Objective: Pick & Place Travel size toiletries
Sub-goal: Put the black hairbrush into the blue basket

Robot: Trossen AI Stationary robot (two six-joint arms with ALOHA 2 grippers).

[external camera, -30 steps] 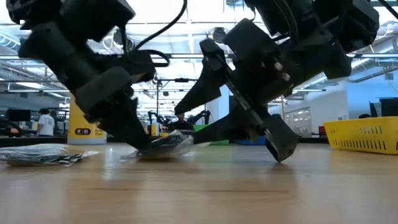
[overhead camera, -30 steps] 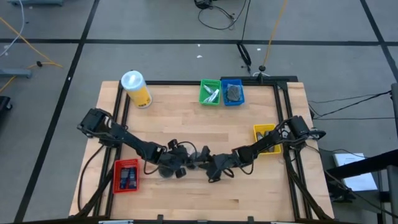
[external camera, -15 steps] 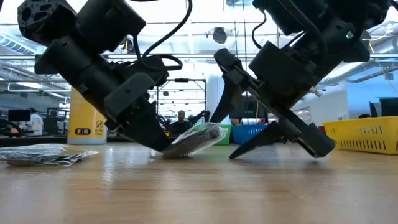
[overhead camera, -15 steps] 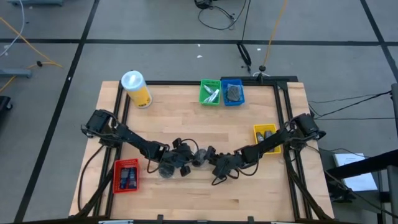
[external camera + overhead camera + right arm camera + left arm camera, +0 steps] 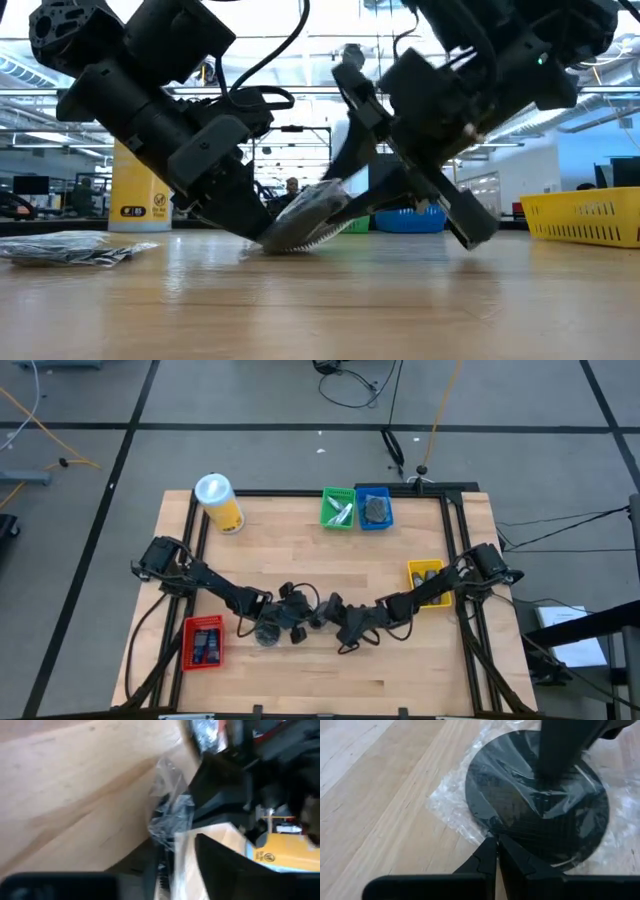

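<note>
A round dark-grey disc in clear wrap [image 5: 540, 805] sits mid-table [image 5: 317, 616], tilted, its lower edge on the wood and its other edge raised [image 5: 305, 218]. My left gripper [image 5: 496, 841] is shut on the disc's low edge [image 5: 292, 618]. My right gripper [image 5: 362, 150] is open and comes from the table's right [image 5: 340, 625]; its fingers stand above and below the raised edge. One right finger [image 5: 561, 750] crosses over the disc's face. Another clear-wrapped item [image 5: 70, 250] lies flat on the table [image 5: 266, 634]. My left gripper pinches the disc's wrapped rim [image 5: 492, 831] at its low edge, between both fingertips. The fingers slant down from the table's left [image 5: 235, 205]. The disc is tilted, the held edge near the wood and the opposite edge up. My right gripper: whether either finger touches the disc, I cannot tell.
A red tray [image 5: 204, 642] with dark tubes sits near the left front. Green [image 5: 338, 508] and blue [image 5: 374, 508] trays stand at the far edge, a yellow tray [image 5: 426, 582] at the right, a yellow canister [image 5: 219, 503] far left. Bare wood lies in front of both grippers.
The disc has been tipped up: it lay low on the table, and now its free edge stands raised while the held edge stays down. My right gripper drew back toward the table's right, then came back left, its open fingers now around the raised edge.
</note>
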